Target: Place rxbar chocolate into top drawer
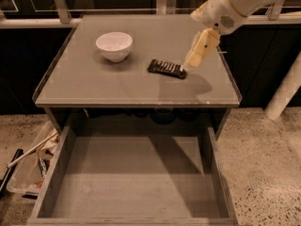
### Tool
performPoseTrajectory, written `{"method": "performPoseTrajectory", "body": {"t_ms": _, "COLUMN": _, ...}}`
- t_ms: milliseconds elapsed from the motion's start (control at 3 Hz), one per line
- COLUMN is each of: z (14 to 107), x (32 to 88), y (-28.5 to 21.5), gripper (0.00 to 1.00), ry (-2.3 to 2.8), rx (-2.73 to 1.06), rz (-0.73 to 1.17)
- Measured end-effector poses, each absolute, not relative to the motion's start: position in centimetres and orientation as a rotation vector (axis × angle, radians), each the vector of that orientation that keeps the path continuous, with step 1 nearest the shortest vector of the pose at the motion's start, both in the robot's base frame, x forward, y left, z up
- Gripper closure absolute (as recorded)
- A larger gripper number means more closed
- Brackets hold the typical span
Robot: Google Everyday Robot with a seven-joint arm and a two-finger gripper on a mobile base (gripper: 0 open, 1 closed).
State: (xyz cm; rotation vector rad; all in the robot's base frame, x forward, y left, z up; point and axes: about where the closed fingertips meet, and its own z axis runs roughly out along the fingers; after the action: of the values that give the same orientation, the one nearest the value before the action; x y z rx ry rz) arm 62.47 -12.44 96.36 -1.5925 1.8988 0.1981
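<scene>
One camera view only. Camera sits high, in front of the cabinet, pitched steeply down and facing its front. Medium range: the whole surface point(94, 86) fills the upper half and the open top drawer point(131, 182) the lower half, with the drawer's front wall at the bottom edge. Floor point(263, 164) shows on both sides. The arm enters from the top right. The pincer point(184, 66) hangs over the surface's right part, just beside the right end of the rxbar chocolate point(165, 68).
</scene>
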Motion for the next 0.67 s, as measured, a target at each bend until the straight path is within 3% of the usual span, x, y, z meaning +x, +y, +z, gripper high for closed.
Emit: {"method": "performPoseTrajectory", "body": {"t_ms": 667, "z": 89.5, "x": 63.4, "y": -13.6, "gripper": 0.00, "ry": 1.996, "rx": -1.499, "rz": 0.247}}
